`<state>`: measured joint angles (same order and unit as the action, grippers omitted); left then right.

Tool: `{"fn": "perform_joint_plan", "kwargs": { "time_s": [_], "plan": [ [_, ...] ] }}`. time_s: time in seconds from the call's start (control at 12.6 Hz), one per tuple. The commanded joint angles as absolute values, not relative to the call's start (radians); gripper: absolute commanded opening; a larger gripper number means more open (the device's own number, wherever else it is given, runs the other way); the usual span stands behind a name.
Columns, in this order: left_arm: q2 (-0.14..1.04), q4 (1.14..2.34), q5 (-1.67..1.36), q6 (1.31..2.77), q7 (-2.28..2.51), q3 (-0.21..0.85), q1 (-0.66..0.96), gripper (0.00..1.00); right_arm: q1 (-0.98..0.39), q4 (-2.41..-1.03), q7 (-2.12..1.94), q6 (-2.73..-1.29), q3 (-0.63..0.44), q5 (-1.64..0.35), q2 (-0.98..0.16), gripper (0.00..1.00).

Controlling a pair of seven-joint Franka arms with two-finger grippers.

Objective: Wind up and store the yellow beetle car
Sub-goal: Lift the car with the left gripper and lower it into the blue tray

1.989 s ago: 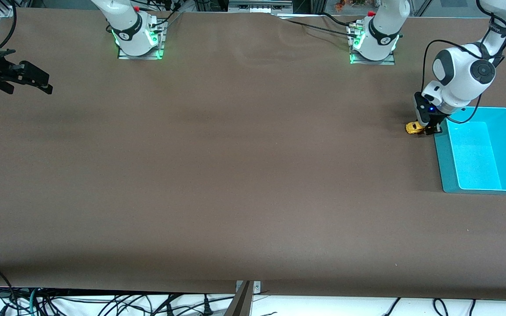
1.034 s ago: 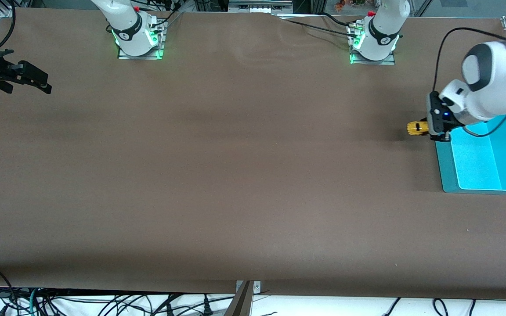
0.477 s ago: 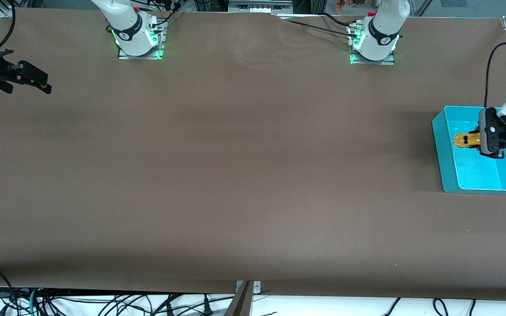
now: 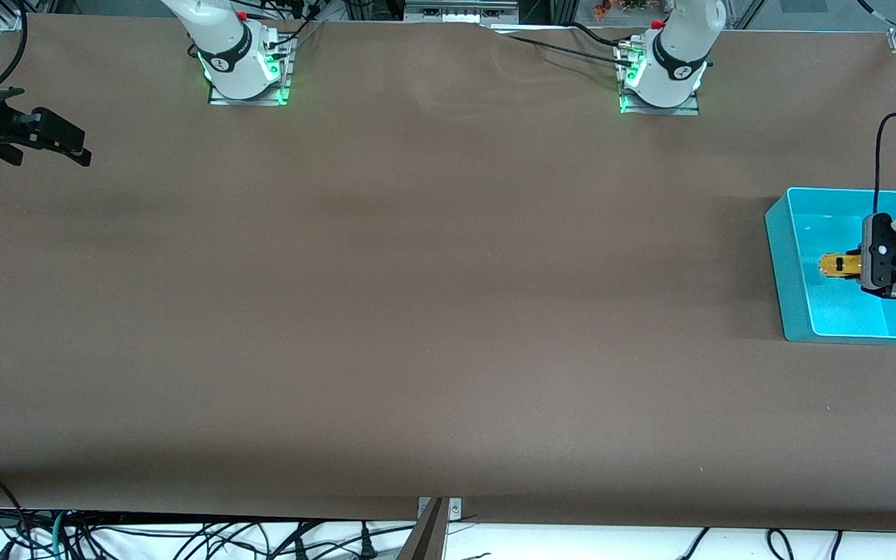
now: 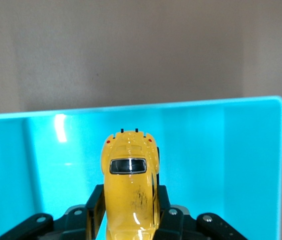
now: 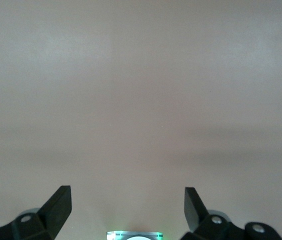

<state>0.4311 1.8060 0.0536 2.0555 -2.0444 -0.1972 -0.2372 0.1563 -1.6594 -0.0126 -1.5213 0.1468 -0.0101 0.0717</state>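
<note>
The yellow beetle car point(image 4: 837, 266) hangs over the inside of the cyan bin point(image 4: 776, 233) at the left arm's end of the table. My left gripper point(image 4: 854, 267) is shut on it, one finger on each side of its body. The left wrist view shows the yellow beetle car point(image 5: 130, 185) pinched in my left gripper point(image 5: 130, 202), its rounded end and dark window pointing away, with the bin's floor point(image 5: 231, 150) beneath it. My right gripper point(image 4: 73, 145) waits open over the right arm's end of the table, nothing between its fingers point(image 6: 61, 202).
The bin holds nothing else that I can see. The two arm bases point(image 4: 242, 62) point(image 4: 662, 66) stand along the table's edge farthest from the front camera. Brown tabletop point(image 4: 417, 295) spreads between the arms.
My left gripper lifted the car off the table beside the bin and carried it over the bin's wall; it now hangs inside the bin's outline. The right arm has not moved.
</note>
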Motion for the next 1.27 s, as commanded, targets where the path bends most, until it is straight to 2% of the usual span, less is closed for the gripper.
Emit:
{"fn": "perform_joint_plan", "kwargs": {
  "time_s": [0.0,0.16,0.4,0.64,0.72,0.8,0.95,1.19],
  "plan": [
    [0.425,1.865,0.029,2.132,-2.097,-0.204,-0.255,0.08,0.160,-1.629,-0.002,-1.496,0.147,-0.021,0.061,1.00],
    [0.428,1.914,0.029,2.207,-2.100,-0.204,-0.262,0.12,0.160,-1.629,-0.002,-1.496,0.147,-0.021,0.061,1.00],
    [0.431,2.023,0.029,2.359,-2.141,-0.204,-0.270,0.12,0.160,-1.629,-0.002,-1.496,0.147,-0.021,0.061,1.00],
    [0.431,2.077,0.029,2.436,-2.141,-0.210,-0.270,0.13,0.160,-1.629,-0.002,-1.496,0.147,-0.021,0.061,1.00],
    [0.433,2.091,0.029,2.457,-2.141,-0.210,-0.271,0.17,0.160,-1.629,-0.002,-1.496,0.147,-0.021,0.061,1.00],
    [0.433,2.098,0.029,2.476,-2.141,-0.210,-0.272,0.32,0.160,-1.629,-0.002,-1.496,0.147,-0.021,0.061,1.00],
    [0.425,2.092,0.029,2.467,-2.144,-0.210,-0.270,0.97,0.160,-1.629,-0.002,-1.496,0.147,-0.021,0.061,1.00],
    [0.382,2.065,0.028,2.383,-2.128,-0.210,-0.270,1.00,0.158,-1.629,0.011,-1.494,0.149,-0.025,0.063,1.00]
  ]
}}
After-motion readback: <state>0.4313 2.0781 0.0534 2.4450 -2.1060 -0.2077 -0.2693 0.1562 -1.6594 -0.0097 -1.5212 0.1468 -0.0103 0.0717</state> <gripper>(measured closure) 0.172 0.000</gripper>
